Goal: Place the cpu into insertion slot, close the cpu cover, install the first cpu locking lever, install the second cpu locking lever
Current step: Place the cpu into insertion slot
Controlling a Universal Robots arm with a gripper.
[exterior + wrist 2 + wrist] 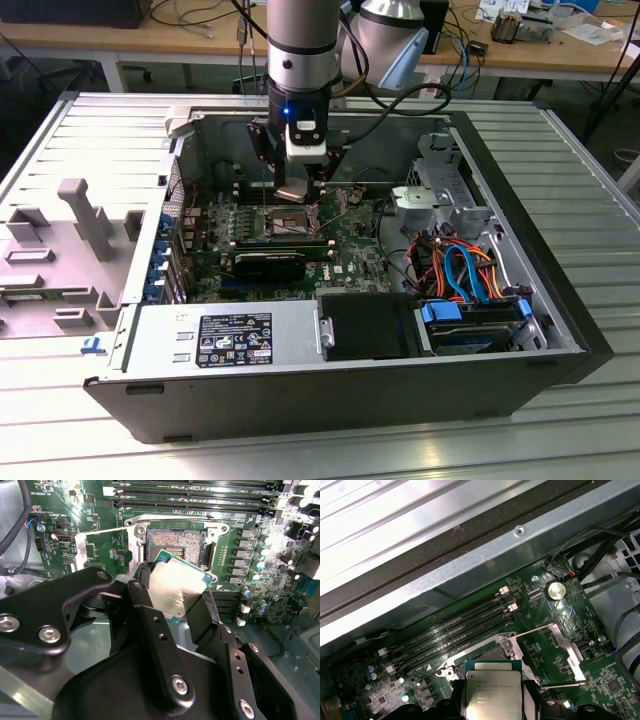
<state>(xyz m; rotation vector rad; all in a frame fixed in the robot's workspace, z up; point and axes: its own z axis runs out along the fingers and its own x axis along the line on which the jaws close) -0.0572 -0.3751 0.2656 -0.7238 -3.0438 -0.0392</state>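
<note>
The arm [300, 50] reaches down into an open computer case [560, 300] that lies on its side on a ribbed metal table [590, 180]. In the exterior view the gripper [299, 192] hangs over the green circuit board [350, 250], at about 11 o'clock from the middle of the case.

Its 2 black fingers [200, 612] are narrowed onto the cpu [177, 587], 1 on each of 2 opposite edges. The chip's silver-grey top faces the camera in both wrist views. The cpu is tilted and held just above the insertion slot [175, 542], hiding part of the slot's frame in the second wrist view. Whether the chip touches that frame cannot be told. The slot's square middle is bare.

The cpu cover [571, 654] stands swung open beside the slot, with green board showing through its square window. Long black memory slots [455, 630] run along another side of the slot, and a round coin battery [555, 590] sits near the cover.

In the exterior view, taken from the gripper:
- A long black card [270, 264] lies at 6 o'clock.
- A grey power supply [225, 340] lies farther off at 7 o'clock, against the case's near wall.
- A bundle of blue and orange cables [460, 265] lies at 4 o'clock.
- A grey plastic part [85, 215] rests on the table at 9 o'clock, outside the case.
</note>
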